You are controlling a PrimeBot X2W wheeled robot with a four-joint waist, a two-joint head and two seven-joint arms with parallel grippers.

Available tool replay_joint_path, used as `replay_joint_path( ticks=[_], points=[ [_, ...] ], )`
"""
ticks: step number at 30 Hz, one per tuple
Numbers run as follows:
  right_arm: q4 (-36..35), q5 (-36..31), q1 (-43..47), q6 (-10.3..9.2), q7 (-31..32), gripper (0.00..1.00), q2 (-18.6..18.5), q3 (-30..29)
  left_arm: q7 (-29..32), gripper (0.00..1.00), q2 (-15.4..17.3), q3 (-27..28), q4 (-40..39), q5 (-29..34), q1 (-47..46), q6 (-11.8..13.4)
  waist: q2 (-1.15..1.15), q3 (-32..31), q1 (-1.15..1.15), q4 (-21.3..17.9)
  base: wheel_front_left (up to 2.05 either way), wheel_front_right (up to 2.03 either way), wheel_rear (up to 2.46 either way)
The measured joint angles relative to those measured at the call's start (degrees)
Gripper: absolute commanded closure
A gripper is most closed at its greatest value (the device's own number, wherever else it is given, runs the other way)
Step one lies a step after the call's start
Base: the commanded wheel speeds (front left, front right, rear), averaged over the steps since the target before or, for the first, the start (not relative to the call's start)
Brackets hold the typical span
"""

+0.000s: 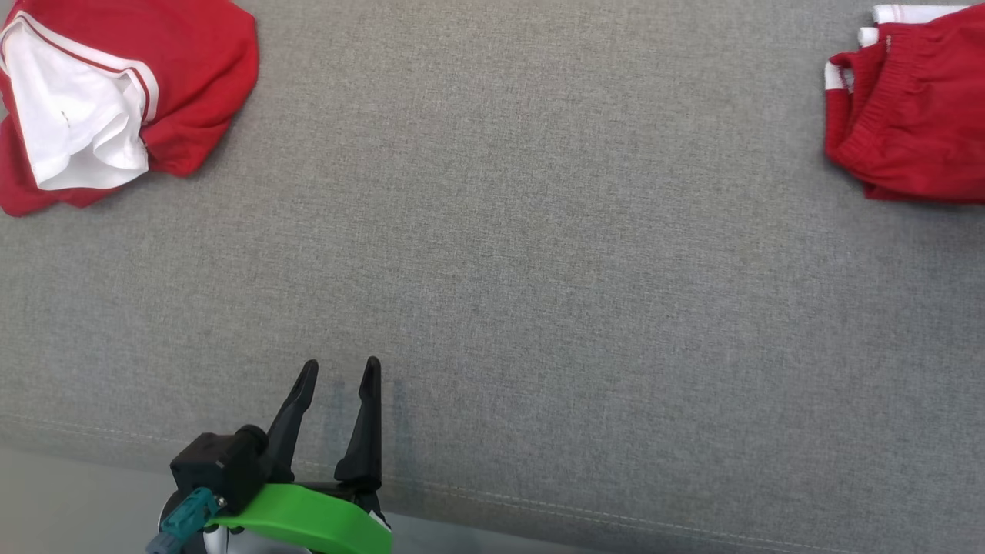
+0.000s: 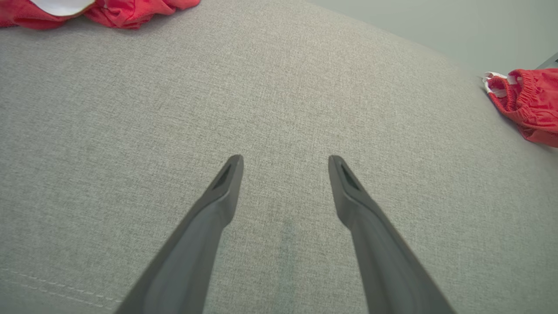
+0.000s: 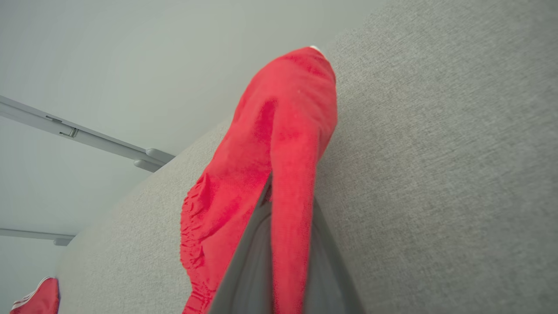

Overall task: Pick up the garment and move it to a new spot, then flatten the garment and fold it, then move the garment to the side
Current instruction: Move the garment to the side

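- A crumpled red-and-white garment lay at the far left of the grey fabric surface, its white lining turned up and edged with a red-and-white band. The left wrist view caught its lower edge at the top left corner.
- Nearer the robot, left of centre, the left gripper hung over bare fabric with its two dark fingers spread apart and nothing between them. A bright green part sat at its base.
- In its own wrist view the left gripper showed the same wide gap, with plain cloth under both tips.
- A pale stitched seam ran along the near edge of the surface, passing under that gripper.
- The middle of the surface held no clothing.
- At the far right lay the red shorts, bunched, with a gathered elastic waistband and white trim at the top, cut off by the frame edge. The left wrist view showed them near the right border of the surface.
- The right gripper was clenched on a fold of the red shorts. The cloth ran up between its grey fingers and covered the tips.
- Whether the shorts were lifted off the fabric could not be told.
- Behind them stood a pale wall with a grey rail.
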Motion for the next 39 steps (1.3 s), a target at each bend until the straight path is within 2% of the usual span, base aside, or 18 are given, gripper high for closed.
replay_joint_path(
  ticks=[4,11,33,34,35,36,39],
  points=[
    [0.21,-0.97,-1.39,-0.25,1.94,1.0,-3.19,0.0,0.05,0.0,0.0,0.26,-0.26,0.02,-0.01,0.0,0.0,0.82,0.0,0.46,0.0,0.0,0.0],
    [1.66,-1.78,-2.52,-1.18,4.05,1.0,-5.88,-0.01,0.07,0.0,-0.02,1.53,-1.0,0.23,-0.01,0.0,0.0,2.55,0.0,0.84,0.0,0.0,0.0],
    [7.79,-2.4,-3.64,-1.76,3.91,1.0,-7.3,-2.07,1.58,0.0,0.09,4.24,-2.86,2.04,-0.04,0.0,0.0,5.22,0.0,-3.95,0.0,0.0,0.0],
    [8.06,-2.82,-3.63,-1.76,3.24,0.73,-7.36,-2.07,1.67,0.0,0.09,4.16,-2.83,2.04,-0.14,0.0,0.0,5.33,0.0,-4.05,0.0,0.0,0.0],
    [8.23,-3.31,-3.61,-1.79,2.66,0.16,-7.36,-2.09,1.83,0.0,0.08,4.1,-2.82,2.05,-0.25,0.0,0.0,5.4,0.0,-4.13,0.0,0.0,0.0],
    [8.37,-3.43,-3.61,-2.11,2.42,0.0,-7.36,-2.09,1.85,0.0,0.08,4.05,-2.82,2.05,-0.37,0.0,0.0,5.44,0.0,-4.17,0.0,0.0,0.0],
    [8.91,-3.77,-3.61,-2.14,2.13,0.0,-7.32,-1.97,2.05,0.0,0.08,4.1,-2.77,2.05,-0.86,0.0,0.0,5.38,0.0,-4.28,0.0,0.0,0.0]
  ],
)
